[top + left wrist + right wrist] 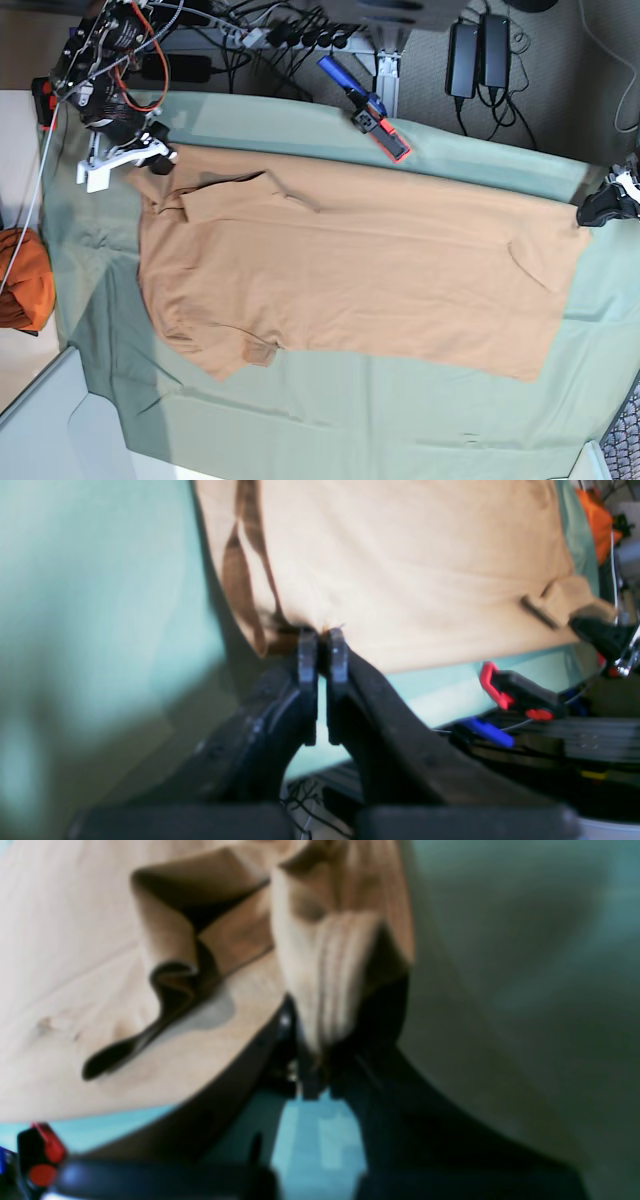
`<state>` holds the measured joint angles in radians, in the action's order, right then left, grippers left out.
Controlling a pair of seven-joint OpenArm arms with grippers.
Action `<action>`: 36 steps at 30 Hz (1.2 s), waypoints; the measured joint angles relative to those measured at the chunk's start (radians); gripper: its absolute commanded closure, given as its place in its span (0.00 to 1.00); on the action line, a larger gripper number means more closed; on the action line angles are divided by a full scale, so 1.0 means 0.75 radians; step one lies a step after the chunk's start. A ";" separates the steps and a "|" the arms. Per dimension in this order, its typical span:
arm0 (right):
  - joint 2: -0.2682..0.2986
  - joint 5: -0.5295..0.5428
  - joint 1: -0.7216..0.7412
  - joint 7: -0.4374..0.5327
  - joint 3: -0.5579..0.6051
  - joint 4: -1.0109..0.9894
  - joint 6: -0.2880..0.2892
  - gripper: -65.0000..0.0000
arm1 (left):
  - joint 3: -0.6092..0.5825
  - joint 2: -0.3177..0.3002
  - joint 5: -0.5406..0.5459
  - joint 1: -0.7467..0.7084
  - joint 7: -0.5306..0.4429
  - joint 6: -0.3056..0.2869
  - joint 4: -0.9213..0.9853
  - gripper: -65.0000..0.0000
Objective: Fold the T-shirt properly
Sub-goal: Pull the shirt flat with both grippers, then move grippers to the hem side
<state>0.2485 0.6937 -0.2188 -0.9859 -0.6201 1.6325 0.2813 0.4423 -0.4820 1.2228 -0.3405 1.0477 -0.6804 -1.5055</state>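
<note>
The tan T-shirt [350, 270] is spread out over the pale green cloth [400, 420], its back edge held up between my grippers. One sleeve is folded over near its top left. My right gripper [160, 160] is at the shirt's top-left corner. In the right wrist view it [320, 1055] is shut on a bunched fold of the T-shirt [330, 970]. My left gripper [590, 212] is at the shirt's far right corner. In the left wrist view it [322, 635] is shut on the edge of the T-shirt [410, 570], which stretches away over the green cloth [100, 580].
A darker orange cloth bundle [25, 280] lies off the table's left side and also shows in the left wrist view [595, 520]. A red and blue clamp [375, 115] sits at the back edge. Power adapters [480, 50] and cables lie behind the table.
</note>
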 measured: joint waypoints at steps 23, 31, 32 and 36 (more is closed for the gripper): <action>0.090 0.023 -0.085 -0.009 0.001 0.002 0.016 0.42 | 0.029 -0.001 -0.003 -0.063 0.026 -0.001 -0.017 0.43; 0.090 0.012 -0.081 0.002 -0.010 0.008 0.019 0.33 | 0.185 -0.004 0.022 -0.064 0.027 -0.001 -0.057 0.42; 0.090 0.011 -0.081 0.004 -0.016 0.007 0.019 0.33 | 0.204 -0.012 0.021 -0.061 0.001 -0.001 -0.079 0.42; 0.091 -0.009 -0.077 0.017 -0.036 0.005 0.019 0.33 | 0.178 -0.059 -0.170 0.055 -0.133 -0.002 -0.108 0.42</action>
<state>0.3168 0.6868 -0.2768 -0.9730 -0.6468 1.6360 0.2958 0.5755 -0.5262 1.0950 -0.2989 0.9482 -0.6815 -1.5867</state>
